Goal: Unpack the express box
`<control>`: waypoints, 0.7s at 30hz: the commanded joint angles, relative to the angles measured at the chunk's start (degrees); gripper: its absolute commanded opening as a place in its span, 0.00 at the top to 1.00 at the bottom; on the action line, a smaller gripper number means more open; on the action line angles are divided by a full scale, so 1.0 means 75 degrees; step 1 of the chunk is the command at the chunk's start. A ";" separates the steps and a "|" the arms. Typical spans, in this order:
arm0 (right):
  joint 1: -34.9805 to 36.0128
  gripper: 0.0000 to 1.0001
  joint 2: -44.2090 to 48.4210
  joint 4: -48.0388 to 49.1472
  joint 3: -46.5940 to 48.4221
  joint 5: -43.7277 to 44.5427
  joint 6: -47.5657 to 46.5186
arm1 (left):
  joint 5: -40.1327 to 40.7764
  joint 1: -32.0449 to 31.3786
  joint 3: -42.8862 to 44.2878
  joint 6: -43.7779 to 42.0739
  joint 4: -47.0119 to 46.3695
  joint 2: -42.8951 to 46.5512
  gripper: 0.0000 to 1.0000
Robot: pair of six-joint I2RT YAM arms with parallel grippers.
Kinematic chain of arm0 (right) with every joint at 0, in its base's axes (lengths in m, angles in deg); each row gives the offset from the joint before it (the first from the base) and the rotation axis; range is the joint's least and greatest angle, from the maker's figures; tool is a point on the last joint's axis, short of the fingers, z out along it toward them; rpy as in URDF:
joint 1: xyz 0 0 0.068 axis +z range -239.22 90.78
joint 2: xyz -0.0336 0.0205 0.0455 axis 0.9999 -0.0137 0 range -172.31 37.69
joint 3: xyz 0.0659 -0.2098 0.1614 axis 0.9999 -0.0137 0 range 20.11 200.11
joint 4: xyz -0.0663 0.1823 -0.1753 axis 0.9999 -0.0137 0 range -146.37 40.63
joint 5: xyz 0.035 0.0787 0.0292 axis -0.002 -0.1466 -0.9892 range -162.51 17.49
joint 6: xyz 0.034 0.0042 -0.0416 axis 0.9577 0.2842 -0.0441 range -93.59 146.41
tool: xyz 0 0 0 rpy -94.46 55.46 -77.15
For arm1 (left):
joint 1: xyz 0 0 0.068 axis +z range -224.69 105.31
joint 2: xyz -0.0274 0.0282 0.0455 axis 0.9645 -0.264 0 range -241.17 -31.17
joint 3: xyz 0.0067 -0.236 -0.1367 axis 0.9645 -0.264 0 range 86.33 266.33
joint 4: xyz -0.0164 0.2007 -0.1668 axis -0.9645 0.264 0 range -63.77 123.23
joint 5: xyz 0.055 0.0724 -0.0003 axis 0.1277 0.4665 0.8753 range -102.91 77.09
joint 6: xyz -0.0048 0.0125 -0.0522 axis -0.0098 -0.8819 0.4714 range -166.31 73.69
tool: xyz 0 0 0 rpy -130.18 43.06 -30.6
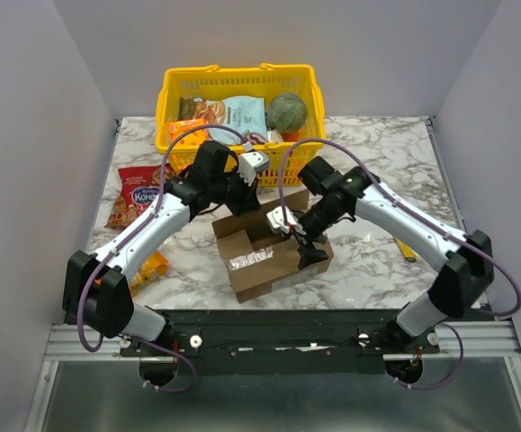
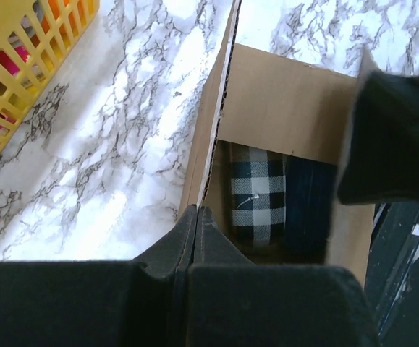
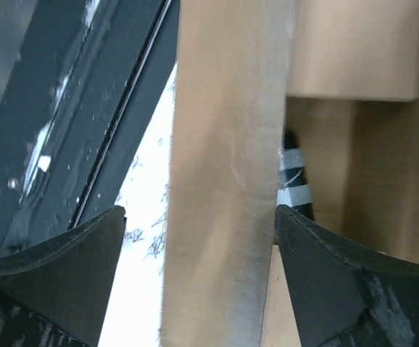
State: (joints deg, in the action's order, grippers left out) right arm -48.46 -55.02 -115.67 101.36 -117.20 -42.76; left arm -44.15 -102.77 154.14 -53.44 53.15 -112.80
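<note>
- Express box [image 1: 273,256] sits mid-table, between both arms.
- Left gripper [image 2: 196,215] pinches its back flap, probably to steady it.
- Right gripper [image 3: 200,217], jaws wide, straddles the front flap [image 3: 223,181], apparently poised to fold it back.

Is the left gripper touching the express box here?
Touching. The left wrist view shows the left gripper closed on a cardboard edge of the express box.
</note>
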 commanded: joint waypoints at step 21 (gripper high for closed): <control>0.0109 0.00 0.0421 0.2934 -0.0863 0.0872 0.2367 | -0.0041 0.0169 -0.0322 0.0424 -0.0237 0.0231 1.00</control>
State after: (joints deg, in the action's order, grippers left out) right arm -48.00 -46.01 -98.25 92.38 -113.90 -25.97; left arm -42.36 -101.85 154.14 -51.08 50.24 -113.61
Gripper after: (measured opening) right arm 0.995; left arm 0.010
